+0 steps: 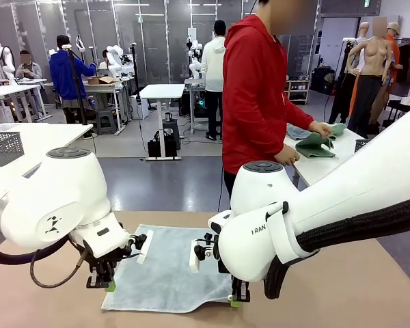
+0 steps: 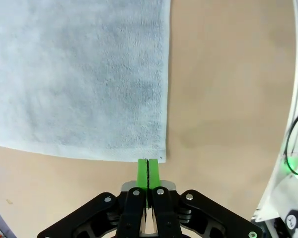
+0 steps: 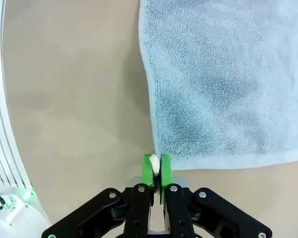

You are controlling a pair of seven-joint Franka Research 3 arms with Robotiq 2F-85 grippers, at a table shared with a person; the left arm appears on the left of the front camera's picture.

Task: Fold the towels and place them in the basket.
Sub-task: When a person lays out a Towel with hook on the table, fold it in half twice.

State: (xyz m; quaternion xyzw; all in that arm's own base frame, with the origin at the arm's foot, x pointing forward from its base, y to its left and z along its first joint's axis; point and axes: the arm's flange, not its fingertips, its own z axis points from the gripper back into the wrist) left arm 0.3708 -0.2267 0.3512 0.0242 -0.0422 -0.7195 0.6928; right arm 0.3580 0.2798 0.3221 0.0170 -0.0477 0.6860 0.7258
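Note:
A pale blue-grey towel (image 1: 165, 272) lies flat on the brown table, between my two arms. My left gripper (image 1: 110, 285) is at the towel's near left corner. In the left wrist view its green pads (image 2: 142, 167) stand pressed together right at the hem of the towel (image 2: 79, 74), with no cloth showing between them. My right gripper (image 1: 236, 301) is at the near right corner. In the right wrist view it (image 3: 156, 163) is shut on a pale bit of the towel (image 3: 223, 74) corner. A dark mesh basket (image 1: 3, 147) stands on a white table at far left.
A person in a red hoodie (image 1: 256, 89) stands across the table, hands on green and blue cloths (image 1: 316, 145) on a white side table at right. Bare brown tabletop (image 1: 369, 294) surrounds the towel.

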